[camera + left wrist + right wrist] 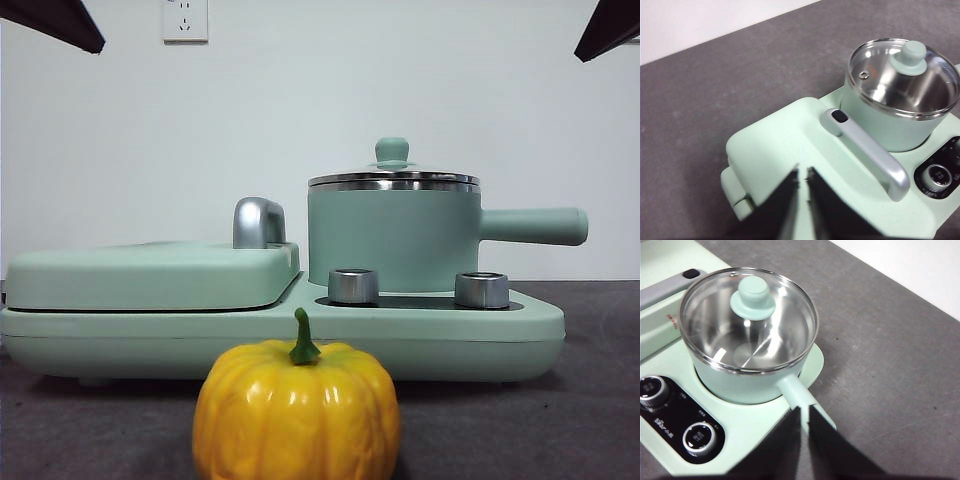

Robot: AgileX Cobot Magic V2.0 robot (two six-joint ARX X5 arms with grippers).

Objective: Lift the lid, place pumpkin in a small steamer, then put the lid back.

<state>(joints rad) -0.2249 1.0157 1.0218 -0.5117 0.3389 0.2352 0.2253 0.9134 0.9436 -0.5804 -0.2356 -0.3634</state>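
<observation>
Resting on steamer (747,377), lid (751,315), beneath right pincer (805,422)

A plain white wall (300,110) is standing behind the dark grey table (590,400). A white socket (185,20) is sitting high on it, between the two raised arm tips. Soft, even light is falling.

Control panel (675,422) print — too small to read.

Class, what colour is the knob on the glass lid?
Mint green; the knob on the lid shows best in the right wrist view.
</observation>
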